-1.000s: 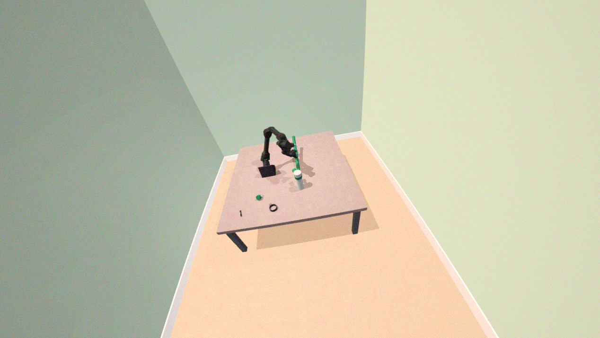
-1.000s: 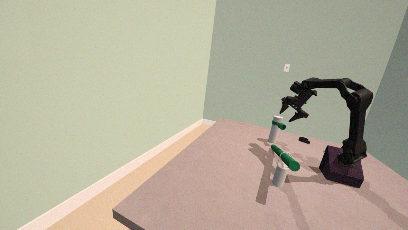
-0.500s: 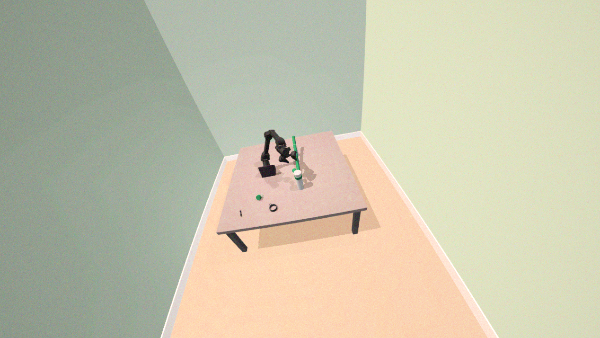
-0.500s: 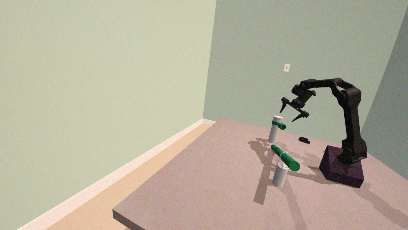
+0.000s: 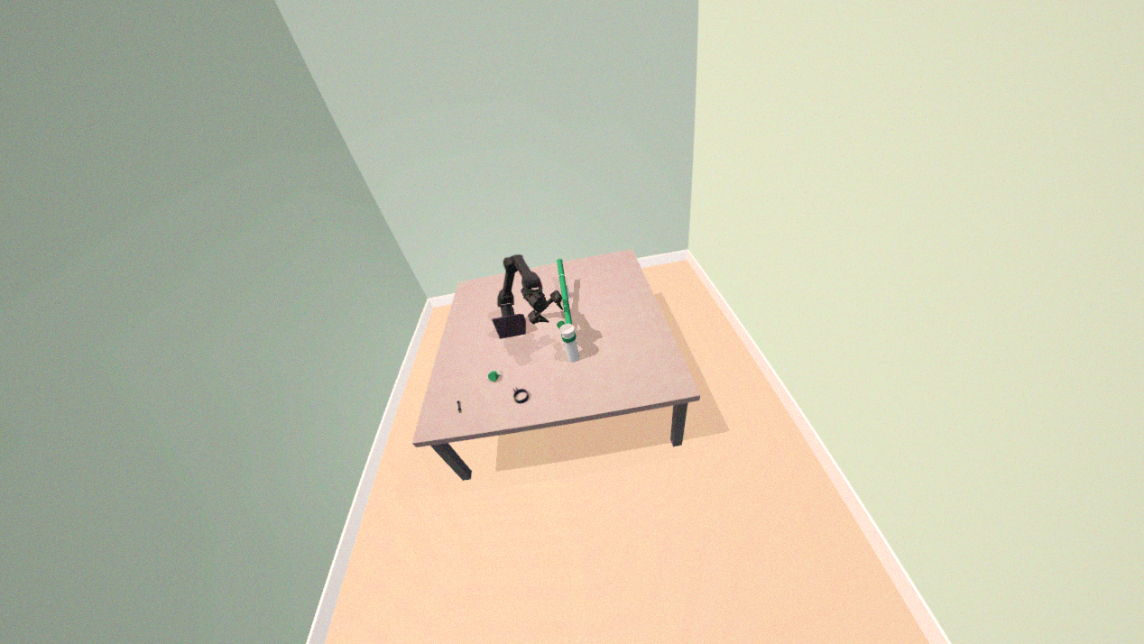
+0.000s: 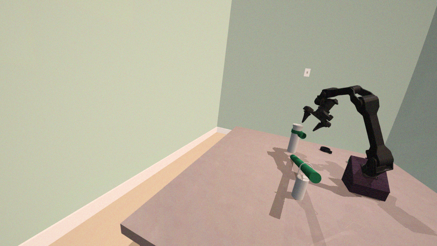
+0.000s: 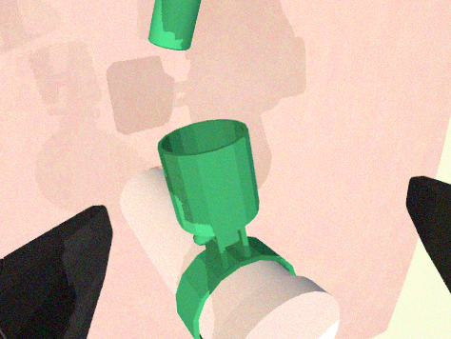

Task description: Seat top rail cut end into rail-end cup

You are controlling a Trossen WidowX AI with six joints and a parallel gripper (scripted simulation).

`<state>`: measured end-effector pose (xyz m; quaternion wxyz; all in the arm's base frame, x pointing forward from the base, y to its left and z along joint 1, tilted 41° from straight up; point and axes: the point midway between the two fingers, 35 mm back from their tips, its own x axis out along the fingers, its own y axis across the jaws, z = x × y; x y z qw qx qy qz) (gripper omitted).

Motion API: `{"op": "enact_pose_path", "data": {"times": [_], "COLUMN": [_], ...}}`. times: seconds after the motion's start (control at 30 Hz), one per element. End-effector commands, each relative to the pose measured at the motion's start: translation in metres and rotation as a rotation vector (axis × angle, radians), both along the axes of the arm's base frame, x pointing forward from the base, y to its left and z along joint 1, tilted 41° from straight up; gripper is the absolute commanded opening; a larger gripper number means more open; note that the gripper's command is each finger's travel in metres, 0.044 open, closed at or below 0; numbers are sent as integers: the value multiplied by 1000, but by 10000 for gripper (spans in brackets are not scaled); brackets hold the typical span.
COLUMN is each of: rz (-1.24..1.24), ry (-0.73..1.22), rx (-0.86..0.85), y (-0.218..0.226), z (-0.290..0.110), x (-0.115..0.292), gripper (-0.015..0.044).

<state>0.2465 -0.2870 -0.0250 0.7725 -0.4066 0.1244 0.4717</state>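
The green top rail [image 5: 563,288] [image 6: 301,165] [image 7: 175,24] runs through the loop cap's ring [image 6: 299,170] on the short post [image 6: 299,191]. Its cut end is outside the green end cup [image 5: 561,325] [image 6: 302,134] [image 7: 214,186], with a gap between them in the wrist view. The cup's mouth is empty and faces the rail side. The green brace band [image 5: 568,338] [image 6: 294,131] [image 7: 190,286] sits high on the big white post [image 5: 573,354] [image 6: 292,145] [image 7: 147,205], just below its cap. My gripper [image 5: 554,314] [image 6: 308,126] [image 7: 259,195] is wide open and empty above the cup, its fingers on either side in the wrist view.
On the table [image 5: 616,383] [image 6: 195,195] lie a black ring clamp [image 5: 514,398] [image 6: 325,149], a small green piece [image 5: 493,375] and a small dark piece [image 5: 459,406]. My dark base block [image 5: 509,326] [image 6: 366,186] stands beside the rail's line.
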Motion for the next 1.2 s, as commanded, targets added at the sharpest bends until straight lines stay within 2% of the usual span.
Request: {"op": "enact_pose_path", "data": {"times": [0.0,1.17], "rz": [64,63], "ry": [-87,-87], "rx": [-34,-36], "y": [-2,31], "z": [-11,-47], "x": [-5,14], "gripper": [440,440]}}
